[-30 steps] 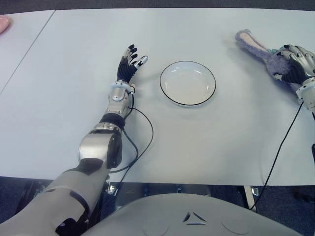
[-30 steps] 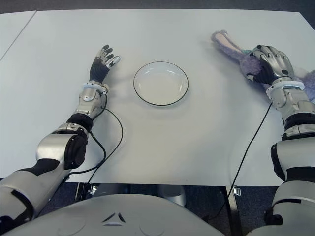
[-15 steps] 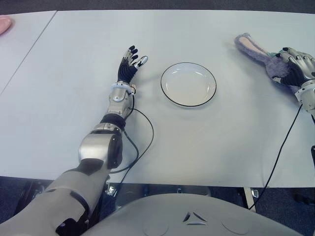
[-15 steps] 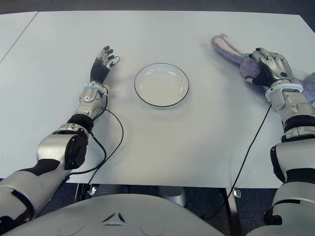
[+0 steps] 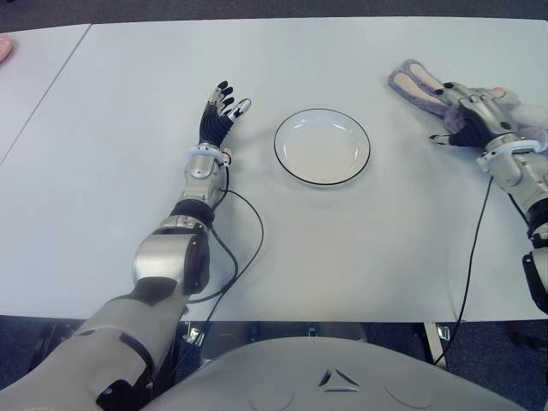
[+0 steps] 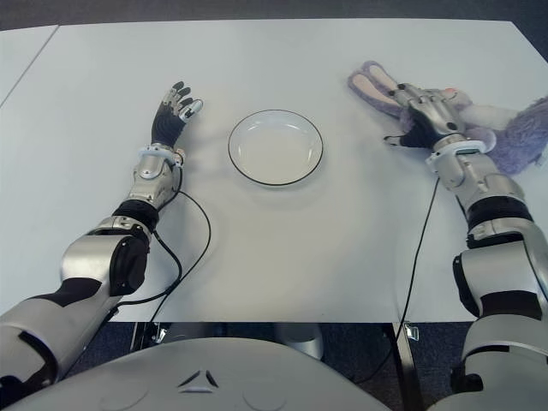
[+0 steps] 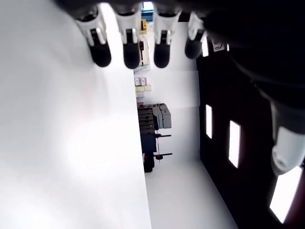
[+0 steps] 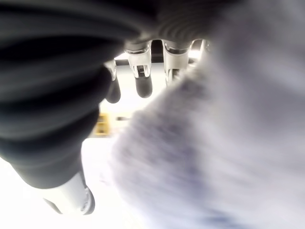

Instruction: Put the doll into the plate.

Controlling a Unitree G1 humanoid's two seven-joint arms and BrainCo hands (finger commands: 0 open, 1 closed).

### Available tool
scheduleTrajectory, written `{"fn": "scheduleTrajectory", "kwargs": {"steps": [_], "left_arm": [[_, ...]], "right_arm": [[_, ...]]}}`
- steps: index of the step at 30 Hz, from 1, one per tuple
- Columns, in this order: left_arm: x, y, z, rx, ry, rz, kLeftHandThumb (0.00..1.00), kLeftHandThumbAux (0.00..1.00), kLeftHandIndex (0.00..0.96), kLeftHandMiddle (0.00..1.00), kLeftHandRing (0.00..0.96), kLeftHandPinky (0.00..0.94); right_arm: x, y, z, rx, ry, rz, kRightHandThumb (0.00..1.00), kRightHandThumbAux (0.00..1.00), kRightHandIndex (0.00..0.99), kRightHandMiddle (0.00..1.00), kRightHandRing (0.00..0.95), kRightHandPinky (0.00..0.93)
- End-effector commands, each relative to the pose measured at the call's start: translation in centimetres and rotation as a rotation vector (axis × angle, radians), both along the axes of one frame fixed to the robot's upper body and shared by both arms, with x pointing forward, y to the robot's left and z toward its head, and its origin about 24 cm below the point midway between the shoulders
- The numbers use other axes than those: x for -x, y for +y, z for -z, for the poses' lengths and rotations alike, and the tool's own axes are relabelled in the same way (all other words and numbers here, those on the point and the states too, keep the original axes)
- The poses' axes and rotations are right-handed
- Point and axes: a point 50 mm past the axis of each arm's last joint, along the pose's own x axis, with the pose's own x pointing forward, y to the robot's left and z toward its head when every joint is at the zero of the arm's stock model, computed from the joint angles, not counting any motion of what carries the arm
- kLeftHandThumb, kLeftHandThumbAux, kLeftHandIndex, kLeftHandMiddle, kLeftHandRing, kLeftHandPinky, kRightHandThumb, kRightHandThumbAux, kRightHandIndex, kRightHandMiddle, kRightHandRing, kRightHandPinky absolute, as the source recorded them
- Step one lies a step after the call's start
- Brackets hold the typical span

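As the right hand point(image 6: 421, 120) draws in from the far right, the doll point(image 6: 505, 128) comes with it: half a second ago the plush ears lay farther right, and they now lie nearer the plate point(image 6: 275, 146), though still well apart from it. The right hand sits over the doll's head end, where the ears point(image 6: 372, 88) meet the purple body. In the right wrist view its fingers point(image 8: 143, 81) curve over blurred purple fur point(image 8: 214, 143), while the eye views show the thumb sticking out to the left against the table point(image 6: 282, 257). The hand reads as open on the plush, with no hold on it. The doll still lies on the table at far right, its body trailing off to the right of the hand. The plate stands bare at centre. The left hand point(image 5: 220, 110) shows just left of the plate, its fingers point(image 7: 128, 45) straight, spread and holding nothing. Judged from this, the carry toward the plate has not begun; the doll must still be grasped and lifted leftward.
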Motion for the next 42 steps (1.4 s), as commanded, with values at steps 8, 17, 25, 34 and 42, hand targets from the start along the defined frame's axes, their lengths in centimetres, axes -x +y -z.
{"fn": "scheduleTrajectory", "kwargs": {"steps": [8,17,25,34,42], "left_arm": [[8.5,0.8,11.8,0.047,0.54,-0.065,0.0,0.562,0.067,0.108,0.108,0.105],[8.5,0.8,11.8,0.057,0.536,-0.074,0.0,0.549,0.079,0.108,0.107,0.104],[8.5,0.7,11.8,0.047,0.539,-0.071,0.0,0.544,0.084,0.112,0.109,0.104],[8.5,0.7,11.7,0.038,0.532,-0.065,0.0,0.535,0.084,0.112,0.109,0.103],[8.5,0.6,11.7,0.047,0.532,-0.065,0.0,0.534,0.083,0.111,0.106,0.097]], "right_arm": [[0.6,6.1,2.4,-0.088,0.015,-0.281,0.362,0.76,0.264,0.327,0.453,0.566],[0.8,6.3,2.4,-0.136,-0.005,-0.278,0.679,0.724,0.417,0.592,0.653,0.724],[0.9,6.4,2.3,-0.26,-0.023,-0.265,0.701,0.718,0.438,0.769,0.778,0.816],[0.7,6.9,1.5,-0.315,-0.037,-0.286,0.706,0.718,0.441,0.843,0.836,0.841],[0.8,7.5,1.1,-0.351,-0.06,-0.307,0.707,0.719,0.44,0.861,0.851,0.852]]}}
